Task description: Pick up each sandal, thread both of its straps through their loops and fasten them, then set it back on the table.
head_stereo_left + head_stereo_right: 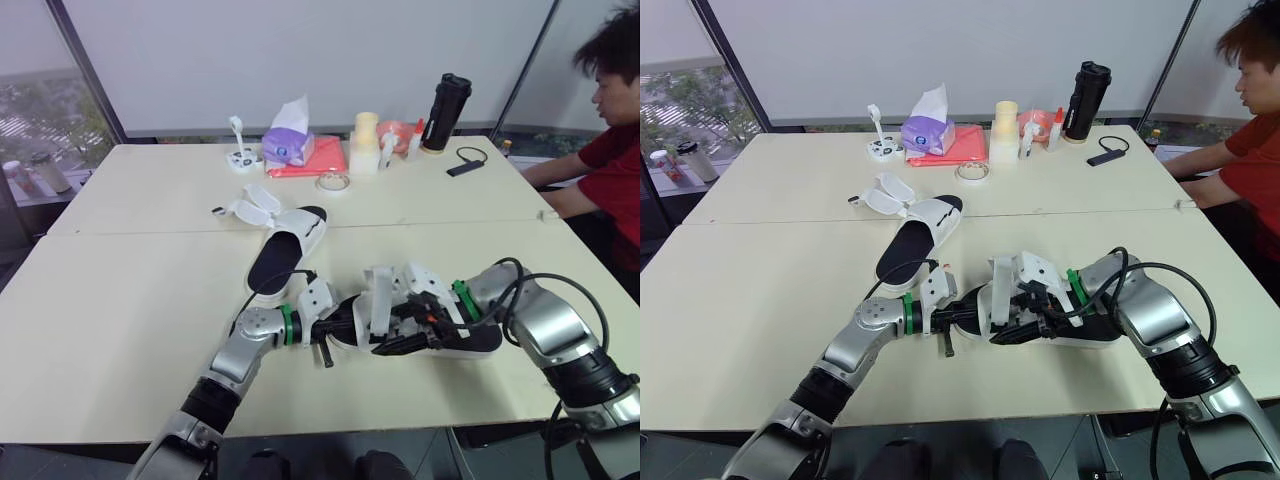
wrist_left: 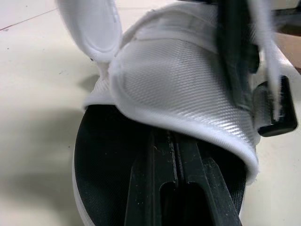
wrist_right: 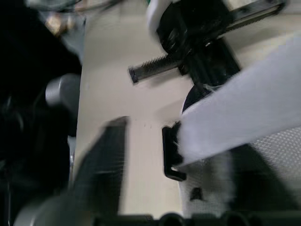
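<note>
- left claw (image 2: 164, 141): closed. The two black fingers (image 2: 146, 188) are pressed together and slid along the black insole under the white upper. Nothing seen pinched between them. Judged to be steadying the near sandal (image 1: 484, 340), not gripping it.
- right claw (image 1: 400, 330): at the same sandal from the opposite side, in among its straps. Partly open.
- near sandal: low over the near part of the desk (image 1: 120, 300), between the two claws.
- One of its two white straps runs across to the black loop at the near edge; the other (image 1: 420, 280) sticks out loose on the far side. Neither is folded down or fastened.
- Right wrist view: a strap runs down to a black loop (image 3: 170, 157) at the sandal's edge. The strap end sits right at the loop. Whether it has gone through is not readable here, as this view is blurred.
- far sandal (image 1: 283, 255): flat on the desk, beyond the left claw and apart from both claws. Its own straps (image 1: 252, 205) are splayed open to the side, unthreaded.
- Status (judgement): early, with no sandal finished. On the near sandal the first strap is at or near threading.
- Left on the near sandal: confirm the first strap is through and fasten it, thread and fasten the second, then set the sandal down.
- Left on the far sandal: everything, from pick-up through both straps to set-down.
</note>
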Tool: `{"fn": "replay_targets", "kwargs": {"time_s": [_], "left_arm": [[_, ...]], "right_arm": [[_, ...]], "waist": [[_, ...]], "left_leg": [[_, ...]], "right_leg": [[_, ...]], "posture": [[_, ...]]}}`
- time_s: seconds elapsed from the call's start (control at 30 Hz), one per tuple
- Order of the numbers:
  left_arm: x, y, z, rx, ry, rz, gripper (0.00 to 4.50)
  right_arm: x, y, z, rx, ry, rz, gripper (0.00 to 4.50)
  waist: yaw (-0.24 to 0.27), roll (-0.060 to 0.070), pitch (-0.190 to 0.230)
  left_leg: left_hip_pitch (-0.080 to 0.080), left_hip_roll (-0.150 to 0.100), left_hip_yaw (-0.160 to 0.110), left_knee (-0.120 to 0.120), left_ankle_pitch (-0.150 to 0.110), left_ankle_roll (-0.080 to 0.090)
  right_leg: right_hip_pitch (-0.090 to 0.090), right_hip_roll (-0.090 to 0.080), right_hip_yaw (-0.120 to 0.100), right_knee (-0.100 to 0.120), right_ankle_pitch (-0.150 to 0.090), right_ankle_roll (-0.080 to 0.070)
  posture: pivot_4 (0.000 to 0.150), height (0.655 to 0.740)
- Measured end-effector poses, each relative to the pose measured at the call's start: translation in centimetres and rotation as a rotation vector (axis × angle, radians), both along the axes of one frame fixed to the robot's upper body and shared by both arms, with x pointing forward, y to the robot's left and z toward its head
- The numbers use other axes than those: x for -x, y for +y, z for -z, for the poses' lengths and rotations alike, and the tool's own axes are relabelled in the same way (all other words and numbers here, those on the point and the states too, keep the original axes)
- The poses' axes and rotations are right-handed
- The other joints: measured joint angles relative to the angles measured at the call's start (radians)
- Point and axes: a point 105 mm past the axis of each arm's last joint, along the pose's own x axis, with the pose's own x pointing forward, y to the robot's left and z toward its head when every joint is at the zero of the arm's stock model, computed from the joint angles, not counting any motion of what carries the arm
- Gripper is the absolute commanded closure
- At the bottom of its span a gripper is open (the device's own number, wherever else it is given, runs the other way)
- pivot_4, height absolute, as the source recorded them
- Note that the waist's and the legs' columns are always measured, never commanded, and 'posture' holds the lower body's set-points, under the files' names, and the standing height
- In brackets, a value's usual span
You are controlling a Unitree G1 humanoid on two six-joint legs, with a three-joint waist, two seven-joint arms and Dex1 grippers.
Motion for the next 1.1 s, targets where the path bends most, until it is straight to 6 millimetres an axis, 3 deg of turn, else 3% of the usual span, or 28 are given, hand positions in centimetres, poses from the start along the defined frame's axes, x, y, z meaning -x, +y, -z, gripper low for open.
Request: {"fn": "replay_targets", "kwargs": {"time_s": [0.3, 0.4, 0.53, 0.87, 1.1], "left_arm": [[0.1, 0.0, 0.0, -0.004, -0.003, 0.004, 4.5], [0.1, -0.1, 0.0, -0.008, -0.004, 0.011, 4.5], [0.1, -0.1, 0.0, -0.009, -0.004, 0.014, 4.5], [0.1, 0.0, 0.0, -0.011, -0.005, 0.018, 4.5], [0.1, 0.0, 0.0, -0.011, -0.004, 0.017, 4.5]], "right_arm": [[0.1, 0.0, -2.2, -0.271, 0.142, 0.257, 1.69], [0.3, 0.3, -2.2, -0.292, 0.166, 0.29, 2.6], [0.5, 0.3, -2.0, -0.29, 0.167, 0.31, 4.46], [0.5, 0.4, -2.2, -0.221, 0.123, 0.279, 4.46], [0.3, 1.8, -2.0, -0.077, -0.028, 0.136, 4.46]], "waist": [[0.0, 0.0, 0.0], [0.0, 0.0, 0.0], [0.0, 0.0, 0.0], [-0.001, 0.0, 0.0], [-0.002, 0.0, 0.0]], "left_leg": [[-0.001, 0.0, 0.0, -0.001, 0.0, 0.0], [-0.001, 0.0, 0.001, -0.001, 0.0, 0.0], [-0.002, 0.0, 0.001, -0.001, 0.0, 0.0], [-0.002, -0.001, 0.001, -0.001, 0.0, 0.0], [-0.003, -0.001, 0.001, -0.001, 0.0, 0.0]], "right_leg": [[-0.001, 0.0, 0.0, 0.0, 0.0, 0.0], [-0.002, 0.0, 0.0, 0.0, 0.0, 0.0], [-0.002, 0.001, 0.0, 0.0, 0.0, 0.0], [-0.003, 0.002, 0.0, 0.0, 0.0, 0.0], [-0.003, 0.003, 0.0, -0.001, 0.0, 0.0]], "posture": [[0.15, 0.74], [0.15, 0.74], [0.15, 0.74], [0.15, 0.74], [0.15, 0.74]]}}
